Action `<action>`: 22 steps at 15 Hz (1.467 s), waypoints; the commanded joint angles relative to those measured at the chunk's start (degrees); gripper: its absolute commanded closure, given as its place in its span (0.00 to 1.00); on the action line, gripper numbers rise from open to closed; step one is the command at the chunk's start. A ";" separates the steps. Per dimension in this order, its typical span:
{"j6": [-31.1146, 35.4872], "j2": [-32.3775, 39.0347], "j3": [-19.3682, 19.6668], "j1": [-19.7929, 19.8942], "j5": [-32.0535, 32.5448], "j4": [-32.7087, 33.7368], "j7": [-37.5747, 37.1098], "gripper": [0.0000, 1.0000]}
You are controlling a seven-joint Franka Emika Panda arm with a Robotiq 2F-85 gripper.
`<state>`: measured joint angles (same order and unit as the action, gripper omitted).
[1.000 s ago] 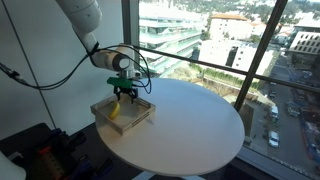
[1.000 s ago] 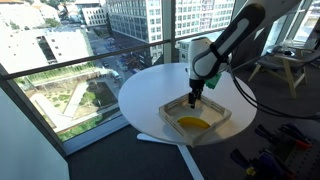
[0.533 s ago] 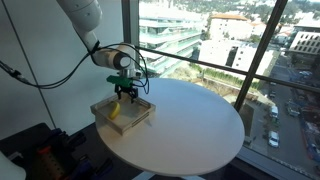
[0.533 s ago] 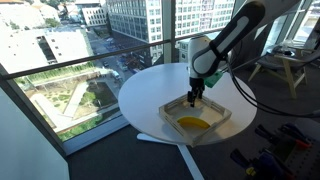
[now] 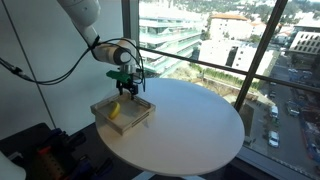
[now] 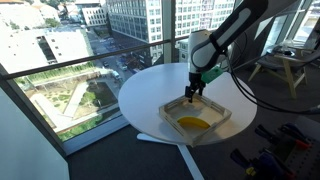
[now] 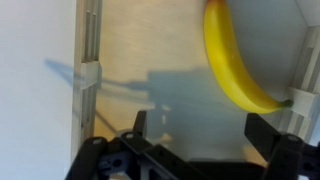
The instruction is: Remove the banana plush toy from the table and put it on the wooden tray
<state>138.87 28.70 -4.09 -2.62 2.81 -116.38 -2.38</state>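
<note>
Gripper (image 5: 127, 90) risen slightly since a second ago, now hanging above wooden tray (image 5: 141, 118). Fingers (image 7: 138, 126) spread wide, holding nothing, clear in wrist view. Banana plush toy (image 7: 235, 60) lies flat on tray bottom, close to one wall, apart from fingers. Tray sits near edge of table (image 5: 190, 130), seen in both exterior views.

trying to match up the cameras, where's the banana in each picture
In an exterior view: banana left of centre, lying in the tray.
In an exterior view: banana low, right of centre, in the tray.
Wrist view: banana upper right, on the tray floor.
Shared landmark: the tray's raised wall.
</note>
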 commanded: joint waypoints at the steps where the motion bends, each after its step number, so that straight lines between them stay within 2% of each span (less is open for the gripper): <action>1: -0.96 -2.61 0.82 -0.95 -1.35 -0.29 -2.02 0.00; 13: -0.81 -7.16 0.82 -1.51 -2.13 -1.78 -4.56 0.00; 22: -0.74 -12.77 0.71 -1.74 -2.13 -5.28 -5.47 0.00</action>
<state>138.87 19.60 -3.90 -3.60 1.46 -118.89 -6.67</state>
